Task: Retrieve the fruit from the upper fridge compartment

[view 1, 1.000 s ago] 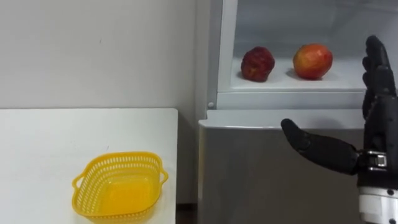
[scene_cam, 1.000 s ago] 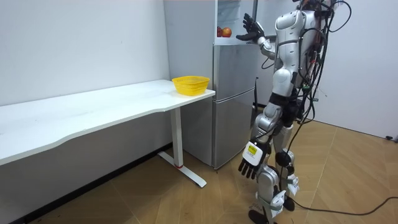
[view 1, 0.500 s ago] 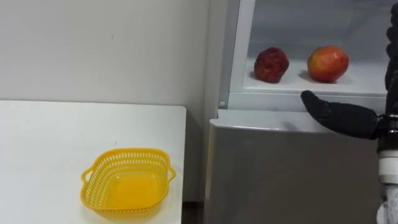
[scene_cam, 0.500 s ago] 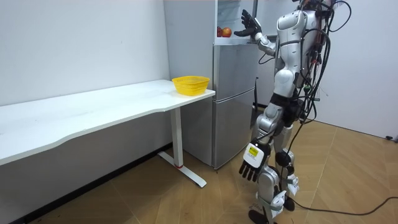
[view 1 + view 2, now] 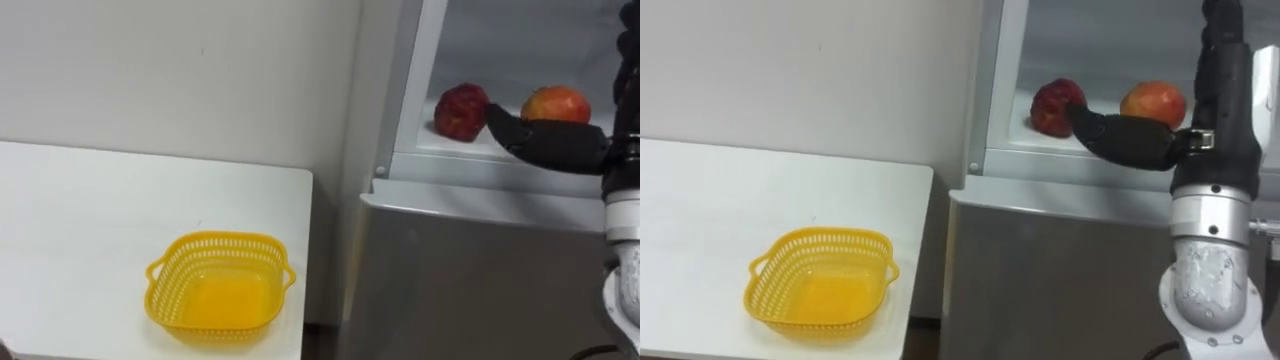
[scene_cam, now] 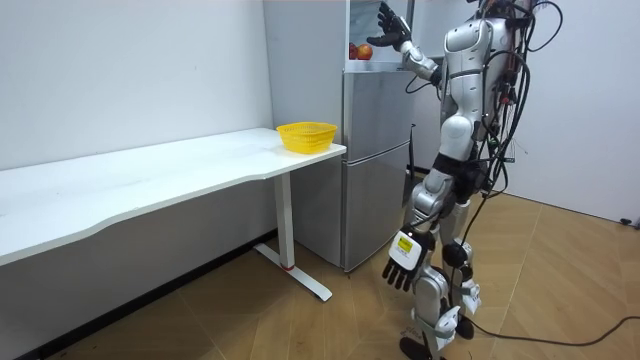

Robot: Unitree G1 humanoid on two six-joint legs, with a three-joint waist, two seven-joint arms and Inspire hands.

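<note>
Two apples lie on the shelf of the open upper fridge (image 5: 440, 150): a dark red apple (image 5: 461, 110) on the left and an orange-red apple (image 5: 556, 104) on the right. My right hand (image 5: 1220, 125) is raised in front of that shelf and is open. Its straight fingers (image 5: 1223, 50) point up beside the orange-red apple, and the thumb stretches left across the front of both apples, holding nothing. In the room view my right hand (image 6: 390, 24) reaches to the fridge opening. My left hand (image 6: 402, 270) hangs open by my thigh.
An empty yellow mesh basket (image 5: 218, 292) sits near the right end of the white table (image 5: 80, 230), just left of the fridge. The grey lower fridge door (image 5: 480, 280) is closed below the shelf. I stand facing the fridge on a wooden floor.
My right hand has risen and moved in toward the fridge shelf, so its thumb now crosses in front of the apples. The view has shifted. The apples and basket stay put.
</note>
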